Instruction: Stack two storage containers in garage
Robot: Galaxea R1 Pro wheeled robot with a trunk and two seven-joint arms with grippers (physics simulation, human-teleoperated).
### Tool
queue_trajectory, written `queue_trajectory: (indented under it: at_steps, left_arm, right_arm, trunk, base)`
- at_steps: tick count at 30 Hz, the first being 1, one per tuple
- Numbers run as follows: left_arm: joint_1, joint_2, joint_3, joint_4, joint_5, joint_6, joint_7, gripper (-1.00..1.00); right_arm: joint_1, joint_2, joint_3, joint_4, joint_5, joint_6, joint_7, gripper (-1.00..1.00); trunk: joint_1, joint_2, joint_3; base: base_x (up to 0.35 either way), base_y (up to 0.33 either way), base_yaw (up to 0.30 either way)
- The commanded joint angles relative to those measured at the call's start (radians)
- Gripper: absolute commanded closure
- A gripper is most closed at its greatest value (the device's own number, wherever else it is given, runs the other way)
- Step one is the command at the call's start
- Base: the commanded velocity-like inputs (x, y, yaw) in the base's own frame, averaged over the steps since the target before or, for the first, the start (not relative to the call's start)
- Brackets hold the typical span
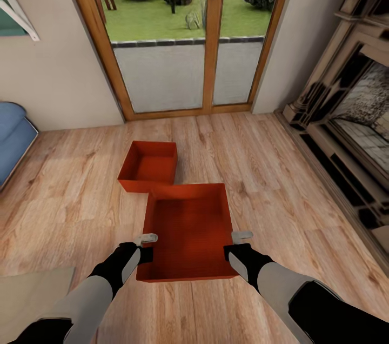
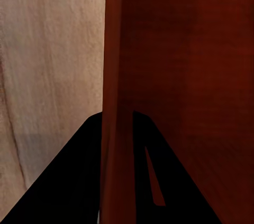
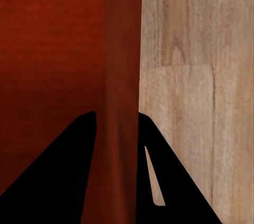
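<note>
My left gripper (image 1: 147, 238) pinches the near container (image 1: 189, 227)'s left wall, right gripper (image 1: 241, 236) pinches its right wall. Far container (image 1: 148, 165) touches its corner on wood floor (image 1: 259, 171).

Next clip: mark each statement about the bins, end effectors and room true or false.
1. Both storage containers sit on the wood-plank floor. True.
2. The nearer container is stacked inside the farther container. False: they stand corner to corner.
3. The left end effector straddles the nearer container's wall. True.
4. The right end effector grips the farther container. False: it straddles the nearer one's opposite wall.
5. A red car stands ahead. False: glass doors do.
</note>
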Motion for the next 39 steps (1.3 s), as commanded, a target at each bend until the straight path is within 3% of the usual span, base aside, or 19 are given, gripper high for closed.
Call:
queue_trajectory:
  at_steps: [1,39]
  left_arm:
    - [0.0,-0.001,-0.001,0.0,-0.002,0.007,0.012,1.0]
    - [0.0,-0.002,-0.001,0.0,-0.002,0.007,0.013,1.0]
  right_arm:
    - [0.0,0.003,0.025,-0.011,0.002,0.006,-0.004,1.0]
    - [0.0,0.003,0.025,-0.011,0.002,0.005,-0.004,1.0]
  trunk:
    - [-0.004,0.007,0.003]
    - [-0.15,0.273,0.122]
  base:
    - [0.0,0.0,0.0]
    - [0.0,0.0,0.0]
